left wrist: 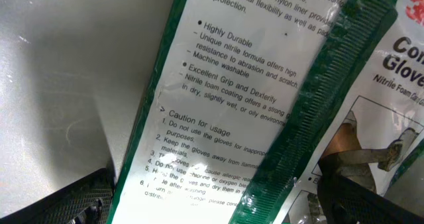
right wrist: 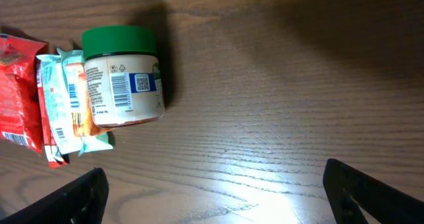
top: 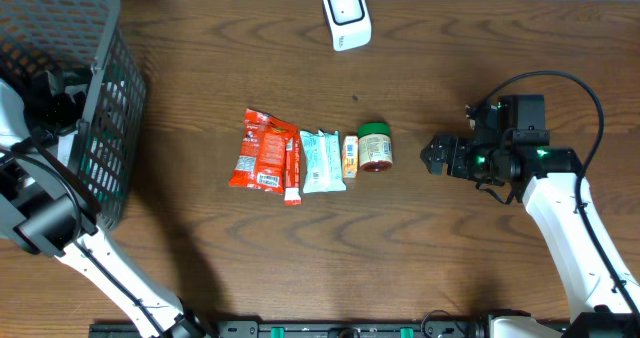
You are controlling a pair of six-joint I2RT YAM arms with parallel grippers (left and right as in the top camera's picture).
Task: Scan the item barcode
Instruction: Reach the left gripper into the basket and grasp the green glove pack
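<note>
Green-lidded jar point(right wrist: 122, 78): barcode point(right wrist: 120, 91) visible | left claw point(left wrist: 215, 197) released, hidden overhead by basket point(top: 100, 128) | right claw point(right wrist: 222, 194) released

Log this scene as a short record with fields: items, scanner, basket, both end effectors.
items: jar on its side, barcode showing; teal packet; red packets; all in one row
scanner: white, beyond the row, apart from it
basket: dark mesh, far left
left end effector: open, over glove packs
right end effector: open, empty, beside the jar, not touching
</note>
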